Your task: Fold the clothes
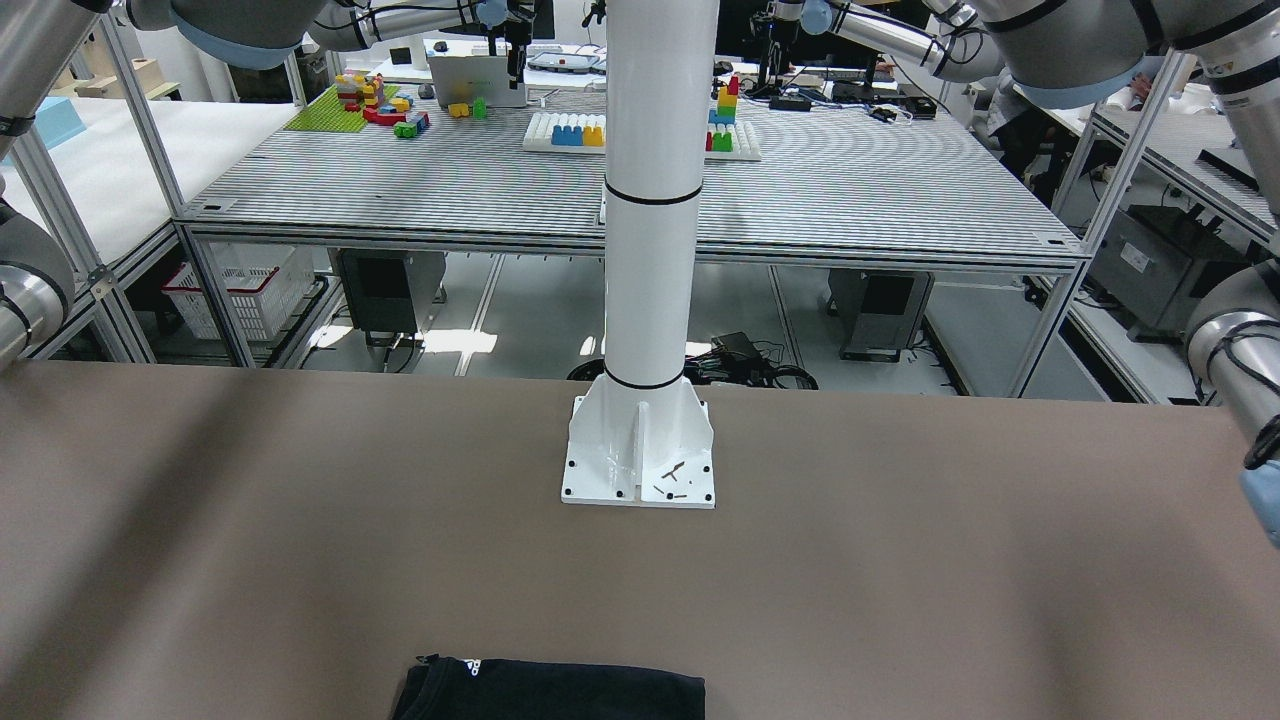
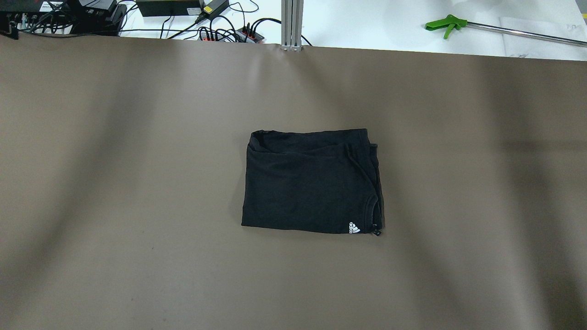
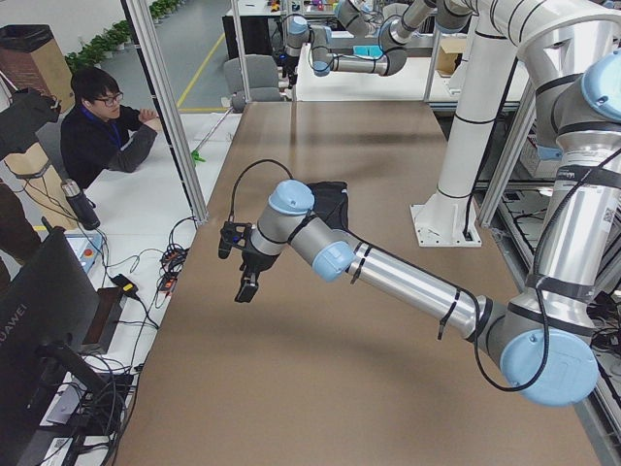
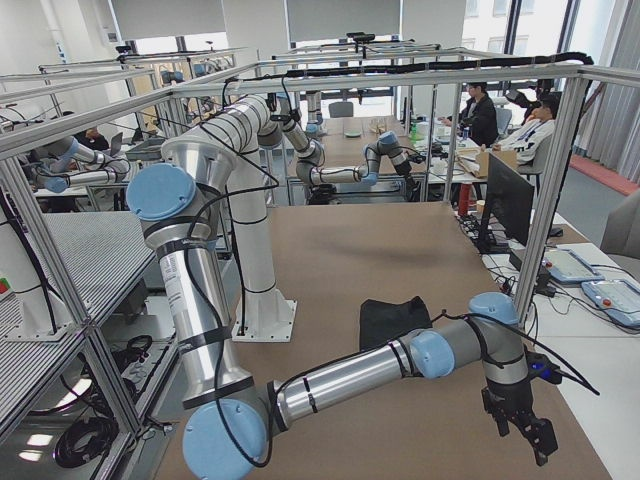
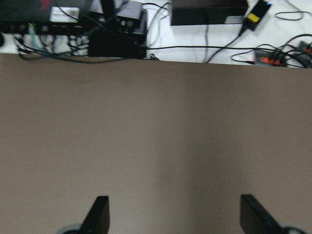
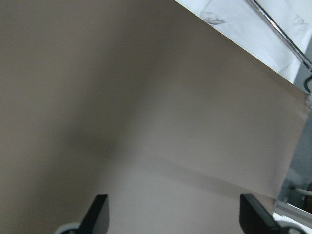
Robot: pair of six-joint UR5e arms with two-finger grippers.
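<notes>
The black garment (image 2: 312,183) lies folded on the surface (image 2: 137,183) straight out from the white pedestal (image 1: 640,470), while left tool (image 5: 173,214) and right tool (image 6: 170,214) gape empty, so pinching only its top layer could undo the folds.

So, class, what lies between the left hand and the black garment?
Only bare brown table lies between the left hand and the black garment, shown in the exterior left view.

Even bright overhead light; soft arm shadows; wrist views blurred.
</notes>
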